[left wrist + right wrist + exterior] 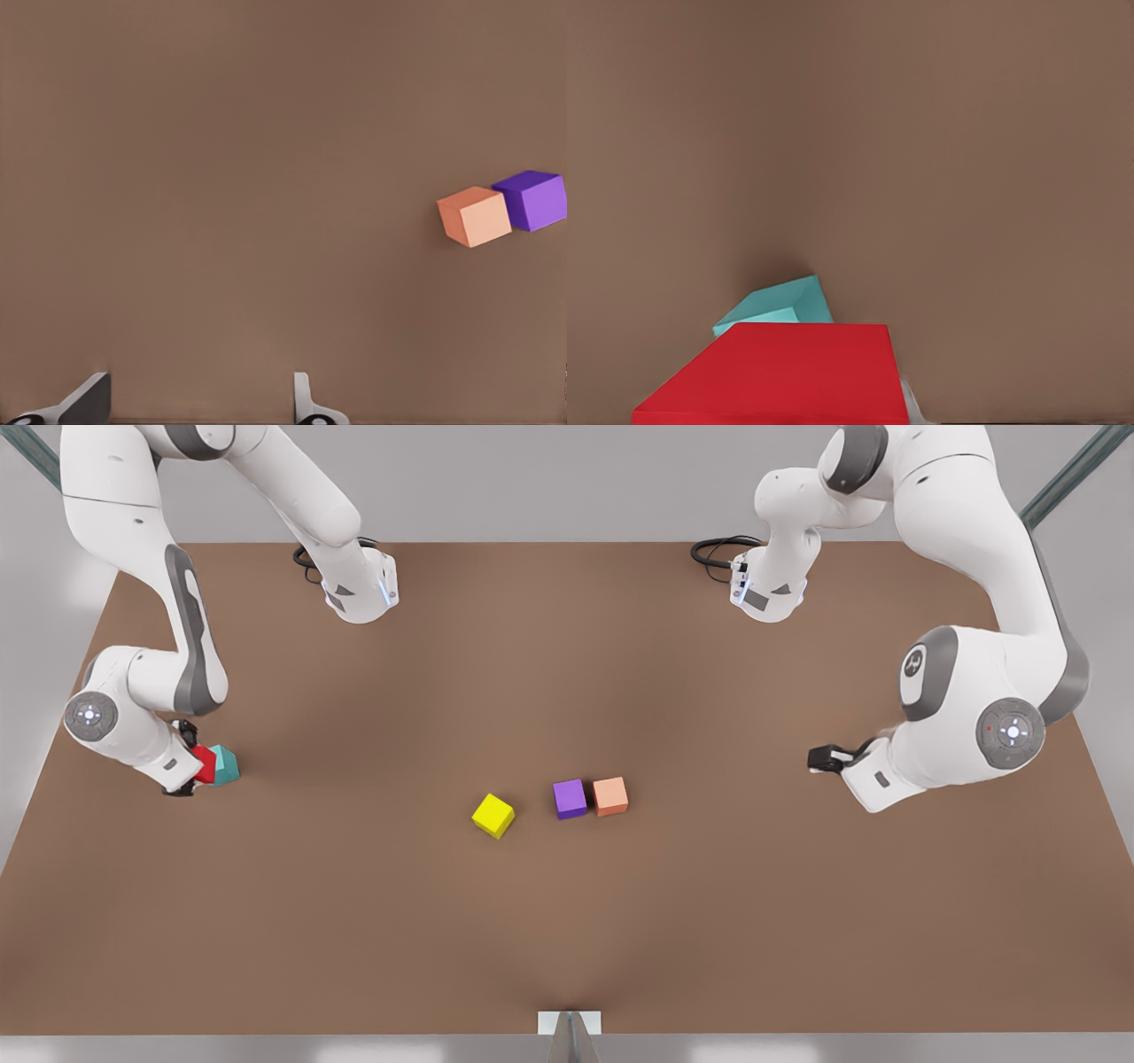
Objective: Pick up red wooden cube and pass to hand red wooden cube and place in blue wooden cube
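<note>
**mikeb:** Front view has the right gripper [189, 766] clamped on the red wooden cube [205, 763], pressed against the blue wooden cube [226, 765] at the table's [567, 921] left side.

**tess:** Yeah, looks risky. If it lets go off-centre, I'd bet the red one slides off or shoves the blue away. The left gripper [822, 758] waits spread open, holding nothing. No labels or writing anywhere.

bare simulated lab: brown table [567, 921], grey walls
</note>
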You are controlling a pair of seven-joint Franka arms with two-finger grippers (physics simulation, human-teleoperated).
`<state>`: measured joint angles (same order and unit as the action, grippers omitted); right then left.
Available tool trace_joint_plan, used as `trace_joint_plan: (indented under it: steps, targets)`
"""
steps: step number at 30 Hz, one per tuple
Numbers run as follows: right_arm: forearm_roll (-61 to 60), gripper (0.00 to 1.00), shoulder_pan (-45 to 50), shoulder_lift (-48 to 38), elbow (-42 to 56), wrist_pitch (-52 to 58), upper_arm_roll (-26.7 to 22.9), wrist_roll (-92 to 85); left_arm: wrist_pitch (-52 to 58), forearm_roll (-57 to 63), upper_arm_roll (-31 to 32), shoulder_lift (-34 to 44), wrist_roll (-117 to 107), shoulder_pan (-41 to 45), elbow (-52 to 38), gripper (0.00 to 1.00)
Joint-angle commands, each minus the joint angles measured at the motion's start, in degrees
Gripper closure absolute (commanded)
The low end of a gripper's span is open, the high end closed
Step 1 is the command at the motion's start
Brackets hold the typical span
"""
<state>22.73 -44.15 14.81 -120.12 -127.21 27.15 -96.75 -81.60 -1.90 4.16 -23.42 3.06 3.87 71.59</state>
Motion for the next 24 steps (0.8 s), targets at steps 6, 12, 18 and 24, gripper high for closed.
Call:
trace_joint_plan:
  steps: [6, 12, 18, 24]
  targets:
    - [0.4, 0.39, -3.1, -0.1, -4.6, -8.7, -0.2, 18.4, 2.8, 0.0, -0.1, -0.1, -8.7, -0.9, -0.6, 0.00]
    - [0.1, 0.38, -5.7, 0.1, -7.4, -9.1, -0.4, 18.4, 7.6, -0.6, 0.1, -0.1, -8.8, -0.8, -0.8, 0.00]
    - [0.1, 0.37, -6.6, 1.2, -7.9, -11.2, -0.4, 18.4, 7.8, -0.6, 0.6, -0.1, -8.8, -0.7, -0.8, 0.00]
    - [0.1, 0.33, -6.7, 2.8, -8.7, -14.0, -1.6, 18.3, 8.3, -0.6, 0.7, 0.0, -8.7, -0.7, -0.8, 0.00]
